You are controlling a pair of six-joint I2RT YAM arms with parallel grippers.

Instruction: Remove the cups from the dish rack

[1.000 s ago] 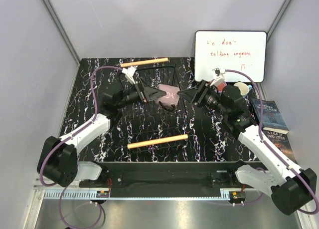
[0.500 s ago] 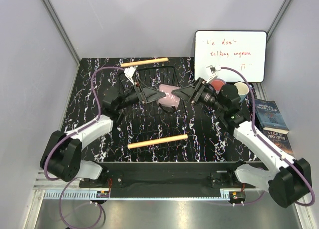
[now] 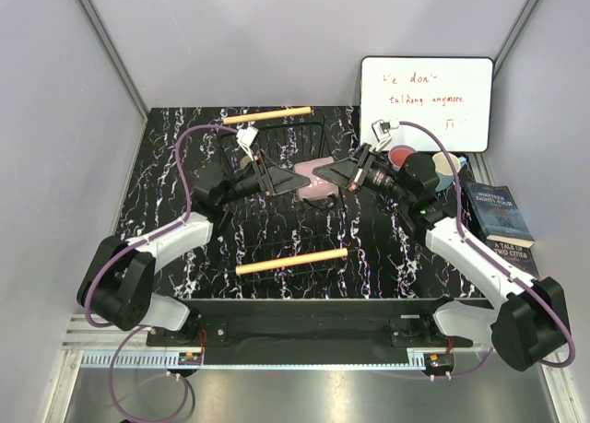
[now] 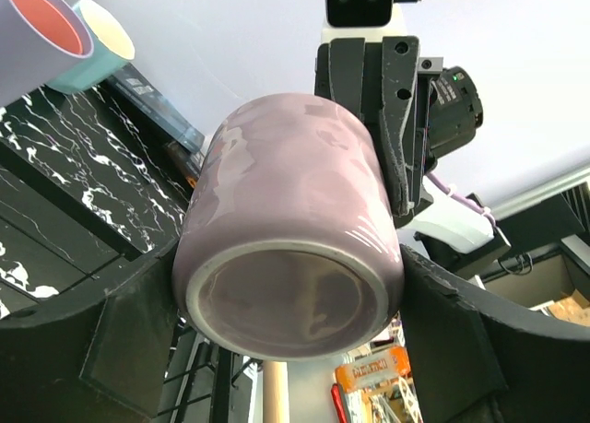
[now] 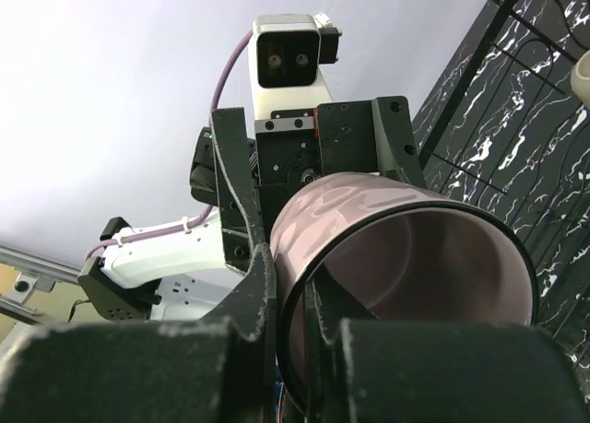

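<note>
- The cup (image 3: 312,174) is lying on its side at frame centre in the top view, above the rack (image 3: 290,260), with its long axis running left to right.
- The left tool (image 3: 291,177) is gripping the cup's sides, and the base is facing it.
- The right tool (image 3: 330,172) is sitting narrow, straddling the rim at the mouth. I cannot tell if it is clamping.

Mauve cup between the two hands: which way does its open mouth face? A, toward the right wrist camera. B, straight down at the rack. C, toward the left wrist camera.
A: the right wrist view looks into the mauve cup's hollow mouth, while the left wrist view shows its closed flat base.
</note>
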